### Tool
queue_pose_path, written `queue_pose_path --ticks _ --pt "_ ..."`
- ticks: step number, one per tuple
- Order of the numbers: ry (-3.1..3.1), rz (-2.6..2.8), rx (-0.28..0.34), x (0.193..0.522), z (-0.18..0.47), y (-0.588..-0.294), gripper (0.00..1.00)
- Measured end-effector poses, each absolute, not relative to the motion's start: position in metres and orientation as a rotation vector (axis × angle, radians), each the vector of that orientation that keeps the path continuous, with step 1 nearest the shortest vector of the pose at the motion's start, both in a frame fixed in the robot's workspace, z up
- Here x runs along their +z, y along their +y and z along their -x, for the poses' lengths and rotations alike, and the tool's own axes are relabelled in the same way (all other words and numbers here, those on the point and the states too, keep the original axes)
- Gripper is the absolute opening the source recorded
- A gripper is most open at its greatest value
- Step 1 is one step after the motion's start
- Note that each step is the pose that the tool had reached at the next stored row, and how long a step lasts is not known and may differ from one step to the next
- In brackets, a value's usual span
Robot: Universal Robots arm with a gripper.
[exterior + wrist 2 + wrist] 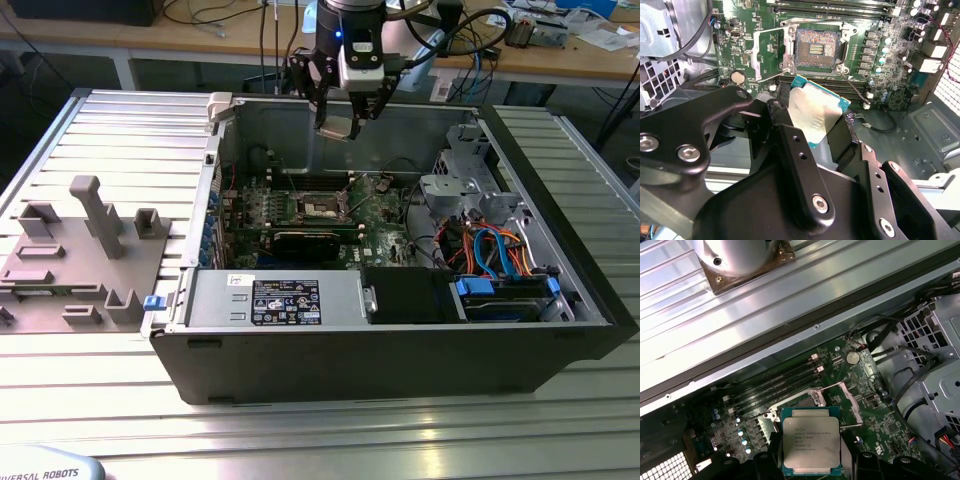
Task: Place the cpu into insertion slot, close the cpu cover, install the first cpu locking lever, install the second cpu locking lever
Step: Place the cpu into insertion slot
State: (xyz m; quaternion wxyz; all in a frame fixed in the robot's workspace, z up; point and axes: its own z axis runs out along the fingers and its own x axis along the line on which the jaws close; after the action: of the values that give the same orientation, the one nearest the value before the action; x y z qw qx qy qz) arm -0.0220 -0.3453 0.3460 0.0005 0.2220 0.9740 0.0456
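1. In the exterior view, an open computer case (350,360) lies on its side on a slatted metal table (90,420). A grey moulded fixture tray (70,250) sits on the table at the exterior view's left of the case.
2. The gripper (346,116) hangs over the far part of the case, well above the green motherboard (385,232).
3. Gripper state: clamped on the cpu (815,112). In the second wrist view, its black fingers (790,145) press on opposite edges of the chip.
4. The cpu is held in the air, tilted, and touches nothing on the board. Both wrist views show its dull silver top with a thin green rim around it (811,446).
5. The insertion slot (816,47) lies bare on the motherboard, its dark centre and contact field uncovered. It is apart from the cpu.
6. The cpu cover (759,56) is swung off the slot and sits just to one side of it. Green board shows through its window.
7. Long black memory slots (775,385) run beside the insertion slot, and a coin battery (738,76) sits near the cover.
8. Inside the case, a power supply (270,298) sits against the near wall. At the exterior view's right are blue cables (490,250) and a metal drive cage (460,170).
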Motion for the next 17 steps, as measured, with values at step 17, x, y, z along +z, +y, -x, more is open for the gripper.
queue_pose_path --ticks 17 --pt "3.039 -0.771 0.143 0.346 0.022 -0.3453 0.54"
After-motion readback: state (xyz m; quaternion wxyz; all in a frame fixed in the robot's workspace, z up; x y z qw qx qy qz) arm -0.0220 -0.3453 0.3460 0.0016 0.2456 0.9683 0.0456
